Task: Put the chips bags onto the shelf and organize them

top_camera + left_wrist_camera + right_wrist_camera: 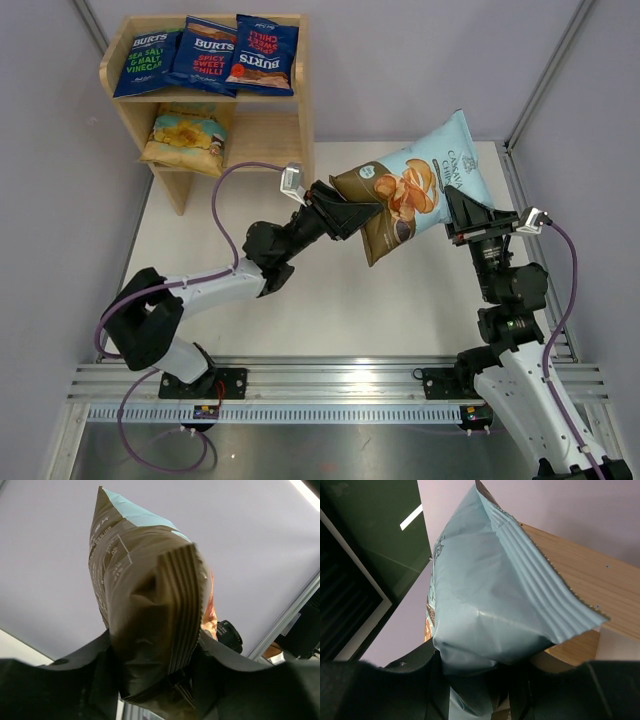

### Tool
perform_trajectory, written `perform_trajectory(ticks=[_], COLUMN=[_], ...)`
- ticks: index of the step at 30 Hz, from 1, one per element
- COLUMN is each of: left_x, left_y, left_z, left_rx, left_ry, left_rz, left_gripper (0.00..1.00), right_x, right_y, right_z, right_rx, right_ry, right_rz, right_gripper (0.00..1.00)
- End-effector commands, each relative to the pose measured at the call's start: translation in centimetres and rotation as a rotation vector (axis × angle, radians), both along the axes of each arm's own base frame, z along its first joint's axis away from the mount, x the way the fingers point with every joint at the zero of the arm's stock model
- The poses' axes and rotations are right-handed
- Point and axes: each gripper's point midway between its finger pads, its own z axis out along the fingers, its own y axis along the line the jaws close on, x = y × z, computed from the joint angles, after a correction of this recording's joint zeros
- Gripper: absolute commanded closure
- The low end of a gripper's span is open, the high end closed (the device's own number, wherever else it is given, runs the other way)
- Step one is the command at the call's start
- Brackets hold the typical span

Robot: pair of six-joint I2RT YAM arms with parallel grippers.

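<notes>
From above, the light-blue-and-brown Cassava Chips bag (415,190) hung over the white bench (330,310), right of the two-tier wooden shelf (265,130), its brown end clamped in the left pincer (362,218), its blue end in the right pincer (460,210). Three dark-blue BURTS bags (205,55) lay on the top tier, a yellow bag (185,140) below. In the left wrist view dark fingers (80,685) squeezed its brown seal; in the right wrist view, the blue seal.

This looks like a robotics lab test cell, not a shop or a home. The left arm (215,285) and right arm (515,300) are bolted to a slotted metal rail (330,378) at the edge of a white tabletop (340,310). Plain grey panels (420,70) wall it in, purple cables (214,205) trail loose, and the small wooden shelf (306,100) stands like a prop.
</notes>
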Motion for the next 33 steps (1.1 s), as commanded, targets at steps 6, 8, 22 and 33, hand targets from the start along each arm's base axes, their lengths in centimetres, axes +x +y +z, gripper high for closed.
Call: perform_trajectory(ticks=[6,8,22,33], left_x=[-1.5,-1.4,-2.9,-2.4], left_y=[1.4,1.7,8.5,16.8], left_z=[1.6,1.1,-4.5,-8.4], left_rx=[-0.052,-0.049,-0.008,0.072], left_ry=[-0.048,-0.036,0.038,0.15], left_rz=[0.015,0.029,0.217,0.551], left_gripper=[0.72,0.75,0.95,0.95], right_x=[-1.5,-1.5,-0.8,-1.3], right_y=[2.7,2.8,3.0,2.0], right_z=[-1.4,-1.5,-3.5,-4.7], right_rx=[-0.122,-0.139,-0.251,-0.363], right_ry=[-0.021,-0.02,0.06,0.116], right_rz=[0.113,0.115,0.094,0.032], right_gripper=[0.71,0.58,0.1,0.01])
